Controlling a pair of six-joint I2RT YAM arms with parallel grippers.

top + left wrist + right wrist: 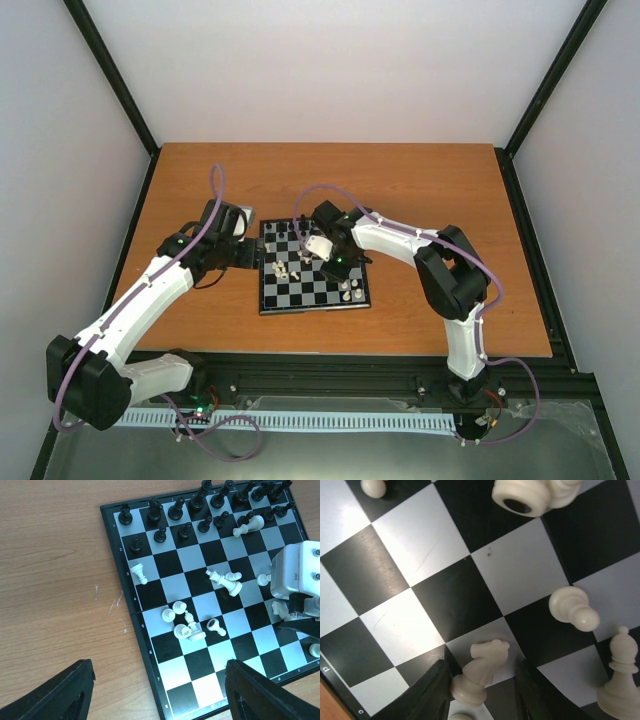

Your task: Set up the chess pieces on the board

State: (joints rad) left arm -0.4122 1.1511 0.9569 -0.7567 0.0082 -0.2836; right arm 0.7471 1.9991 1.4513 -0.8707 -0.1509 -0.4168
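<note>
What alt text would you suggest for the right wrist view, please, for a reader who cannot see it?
A cream-white knight sits between the fingers of the right pincer at the bottom edge, over the checkered board; whether it is gripped is unclear. Nearby are a white pawn, a bishop at lower right, and a toppled piece showing its hollow base at the top.

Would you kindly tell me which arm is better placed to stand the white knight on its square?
Right. The right gripper has its fingers either side of the white knight on the board, whereas the left gripper hangs open above the board's edge, around no piece.
</note>
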